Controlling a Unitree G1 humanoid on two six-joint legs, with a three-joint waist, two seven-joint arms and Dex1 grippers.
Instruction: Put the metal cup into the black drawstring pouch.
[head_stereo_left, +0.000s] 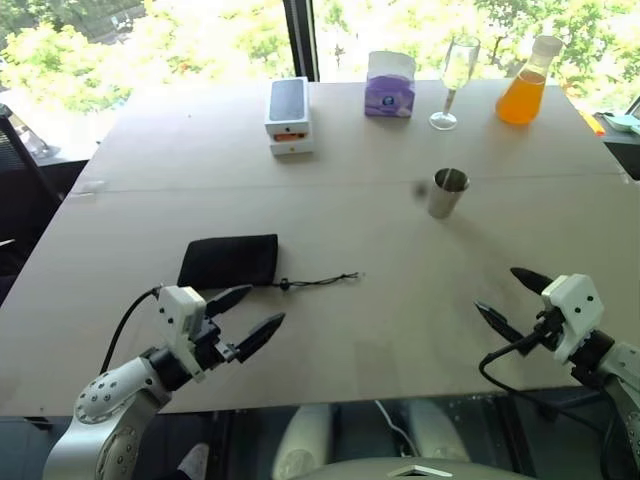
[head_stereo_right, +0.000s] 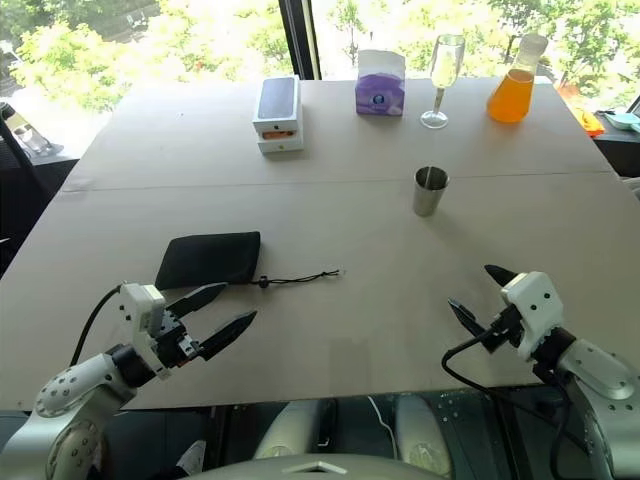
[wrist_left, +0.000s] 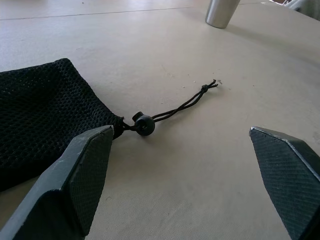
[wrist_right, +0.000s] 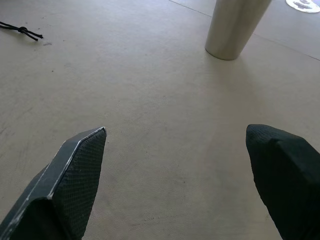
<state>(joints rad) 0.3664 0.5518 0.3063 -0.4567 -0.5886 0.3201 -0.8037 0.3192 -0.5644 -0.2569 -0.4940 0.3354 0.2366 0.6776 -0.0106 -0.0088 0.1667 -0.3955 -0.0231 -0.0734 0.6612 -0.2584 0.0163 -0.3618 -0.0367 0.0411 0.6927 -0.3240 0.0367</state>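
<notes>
The metal cup (head_stereo_left: 447, 192) stands upright on the table's right half, silvery and tapered; its lower part also shows in the right wrist view (wrist_right: 232, 27). The black drawstring pouch (head_stereo_left: 229, 261) lies flat on the left, its thin cord (head_stereo_left: 318, 281) trailing right with a round toggle (wrist_left: 144, 124). My left gripper (head_stereo_left: 250, 315) hovers open just in front of the pouch, holding nothing. Over the front right of the table my right gripper (head_stereo_left: 510, 298) is open and empty, well short of the cup.
Along the table's far edge stand a white phone box (head_stereo_left: 288, 115), a purple tissue pack (head_stereo_left: 390, 85), a clear wine glass (head_stereo_left: 456, 80) and a flask of orange liquid (head_stereo_left: 525, 85). A seam (head_stereo_left: 300, 185) crosses the tabletop.
</notes>
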